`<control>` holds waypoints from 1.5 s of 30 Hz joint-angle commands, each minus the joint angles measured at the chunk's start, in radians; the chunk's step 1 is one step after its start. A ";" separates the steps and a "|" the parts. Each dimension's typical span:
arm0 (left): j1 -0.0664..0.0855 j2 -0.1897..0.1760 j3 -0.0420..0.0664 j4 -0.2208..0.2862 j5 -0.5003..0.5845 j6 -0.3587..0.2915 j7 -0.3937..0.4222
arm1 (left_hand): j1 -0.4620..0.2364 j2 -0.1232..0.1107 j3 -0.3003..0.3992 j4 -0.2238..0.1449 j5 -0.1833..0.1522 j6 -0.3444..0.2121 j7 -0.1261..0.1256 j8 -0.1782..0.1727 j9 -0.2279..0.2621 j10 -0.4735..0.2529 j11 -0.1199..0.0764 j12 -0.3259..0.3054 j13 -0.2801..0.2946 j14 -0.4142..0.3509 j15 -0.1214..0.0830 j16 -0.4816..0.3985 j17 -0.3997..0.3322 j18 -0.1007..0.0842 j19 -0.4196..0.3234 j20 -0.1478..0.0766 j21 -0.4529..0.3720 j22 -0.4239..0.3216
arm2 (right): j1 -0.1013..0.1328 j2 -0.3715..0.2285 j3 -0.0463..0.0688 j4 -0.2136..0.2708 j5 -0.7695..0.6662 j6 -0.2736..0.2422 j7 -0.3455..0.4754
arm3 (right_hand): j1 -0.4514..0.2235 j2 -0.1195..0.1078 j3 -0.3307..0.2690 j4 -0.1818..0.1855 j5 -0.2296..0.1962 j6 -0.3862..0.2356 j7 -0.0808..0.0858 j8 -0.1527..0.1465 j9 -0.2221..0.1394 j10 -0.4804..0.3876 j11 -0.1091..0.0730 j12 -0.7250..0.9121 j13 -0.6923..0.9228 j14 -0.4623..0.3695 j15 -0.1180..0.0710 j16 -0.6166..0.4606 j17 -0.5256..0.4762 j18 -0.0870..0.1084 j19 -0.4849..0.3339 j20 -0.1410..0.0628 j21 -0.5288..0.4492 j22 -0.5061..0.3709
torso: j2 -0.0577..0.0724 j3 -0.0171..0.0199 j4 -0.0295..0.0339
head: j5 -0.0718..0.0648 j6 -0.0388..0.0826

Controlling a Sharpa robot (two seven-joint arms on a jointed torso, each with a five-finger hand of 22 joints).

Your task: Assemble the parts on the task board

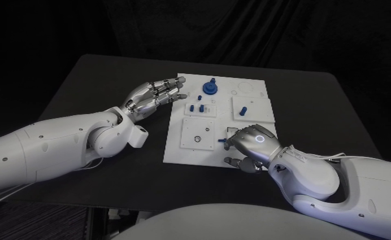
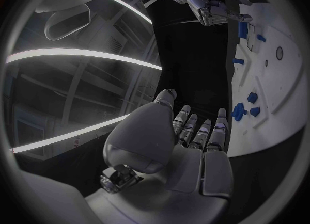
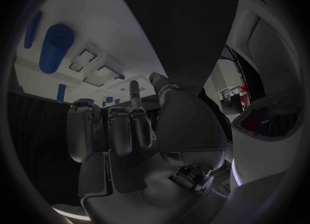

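Note:
The white task board [image 1: 186,148] lies in the middle of the black table. A round blue part [image 1: 210,87] stands near its far edge, and several small blue pegs [image 1: 196,107] stand just nearer. My left hand [image 1: 155,96] hovers at the board's far left edge with its fingers loosely bent and nothing in them; its palm [image 2: 194,146] faces the board [image 2: 278,79]. My right hand [image 1: 254,144] rests over the board's near right corner, back up. A small blue part [image 1: 226,138] lies just off its fingertips. In the right wrist view a blue peg [image 3: 55,48] lies beyond the fingers [image 3: 110,131], apart from them.
Bare black table [image 1: 98,82] surrounds the board on all sides, widest at the left and the far right. A dark curtain hangs behind the table. The left forearm [image 1: 65,144] lies over the near left of the table.

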 commanded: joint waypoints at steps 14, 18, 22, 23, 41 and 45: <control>-0.003 0.003 0.001 -0.004 0.003 0.013 0.050 | 0.000 0.002 0.008 0.000 0.004 0.007 0.000 0.006 0.001 0.007 0.001 0.005 0.001 0.007 0.000 0.004 0.002 -0.014 0.007 -0.001 0.004 0.000 | -0.003 0.017 0.006 -0.029 -0.033 -0.065 -0.060 | 0.019 -0.002 0.000 -0.011 0.000 -0.029 0.004 -0.019 -0.013 0.108 -0.001 0.003 0.263 0.106 0.001 0.003 0.263 -0.009 0.046 -0.002 -0.005 0.224 | -0.001 -0.0013 0.0022 | 0.003 0.000; -0.003 0.007 0.001 -0.006 0.003 0.014 0.050 | 0.001 0.002 0.009 -0.001 0.005 0.006 0.000 0.006 0.001 0.006 0.001 0.004 0.001 0.007 0.000 0.004 0.002 -0.014 0.007 -0.001 0.004 0.000 | -0.003 0.025 0.009 -0.055 -0.026 -0.051 -0.061 | 0.015 -0.005 -0.004 -0.008 0.000 -0.045 0.006 -0.020 -0.020 0.108 -0.003 0.003 0.263 0.106 0.000 0.003 0.263 -0.007 0.041 -0.002 -0.013 0.221 | -0.001 -0.0001 0.0015 | 0.002 0.000; -0.004 0.012 0.001 -0.010 0.003 0.015 0.049 | 0.001 0.002 0.009 -0.001 0.005 0.006 0.000 0.006 0.001 0.006 0.001 0.004 0.001 0.007 0.000 0.004 0.002 -0.014 0.007 -0.001 0.004 0.000 | -0.003 0.034 0.011 -0.077 -0.022 -0.041 -0.063 | 0.014 -0.007 -0.007 -0.006 0.000 -0.059 0.007 -0.020 -0.026 0.108 -0.003 0.003 0.263 0.106 -0.001 0.003 0.263 -0.004 0.036 -0.003 -0.023 0.217 | -0.001 0.0002 0.0026 | 0.002 0.000; -0.005 0.013 0.001 -0.011 0.003 0.015 0.049 | 0.001 0.002 0.009 -0.001 0.005 0.006 0.000 0.006 0.001 0.006 0.001 0.004 0.001 0.007 0.000 0.004 0.002 -0.014 0.007 -0.001 0.004 0.000 | -0.002 0.037 0.011 -0.084 -0.019 -0.039 -0.063 | 0.013 -0.007 -0.007 -0.005 0.000 -0.065 0.008 -0.020 -0.029 0.108 -0.003 0.003 0.263 0.106 -0.001 0.003 0.263 -0.004 0.036 -0.003 -0.024 0.217 | -0.001 0.0004 0.0031 | 0.001 0.000; -0.013 0.020 0.001 -0.018 0.003 0.017 0.048 | 0.001 0.002 0.011 -0.002 0.005 0.004 0.000 0.005 0.001 0.005 0.002 0.004 0.000 0.006 0.000 0.004 0.001 -0.016 0.009 -0.001 0.004 0.000 | 0.005 0.093 0.018 -0.147 0.019 -0.045 -0.048 | 0.018 0.001 -0.005 -0.003 0.001 -0.081 0.010 -0.017 -0.036 0.108 -0.002 0.003 0.263 0.106 -0.001 0.003 0.263 -0.002 0.030 -0.004 -0.033 0.214 | -0.001 -0.0009 0.0026 | 0.007 0.000; -0.013 0.019 0.001 -0.019 0.003 0.017 0.047 | 0.001 0.002 0.011 -0.002 0.005 0.004 0.000 0.005 0.001 0.005 0.002 0.004 0.000 0.006 0.000 0.004 0.001 -0.016 0.009 -0.001 0.004 0.000 | 0.005 0.096 0.018 -0.146 0.020 -0.058 -0.040 | 0.017 0.005 -0.003 -0.002 0.000 -0.078 0.008 -0.015 -0.036 0.108 -0.004 0.003 0.263 0.106 -0.001 0.003 0.263 -0.002 0.030 -0.004 -0.034 0.214 | -0.001 -0.0004 0.0037 | 0.007 0.000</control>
